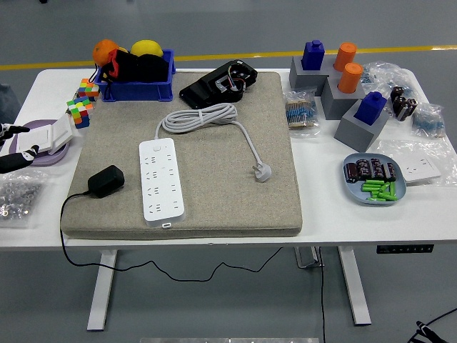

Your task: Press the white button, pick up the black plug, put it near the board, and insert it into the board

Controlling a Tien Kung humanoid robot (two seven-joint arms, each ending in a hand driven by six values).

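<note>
The left hand [16, 146] shows, at the left edge, its black fingers [20, 156] spread and holding nothing

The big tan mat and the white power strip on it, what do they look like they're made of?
The mat looks like felt or woven fabric: matte, speckled beige, soft rounded edges. The power strip looks like smooth hard plastic: uniform white, a slight sheen, crisp moulded sockets. Neither can be confirmed by sight alone.

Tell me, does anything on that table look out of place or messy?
Nothing looks spilled or broken. The black plug lies loose on the tan mat, not in the white power strip, and its cord droops off the table's front edge. The strip's own plug is also unconnected.
</note>
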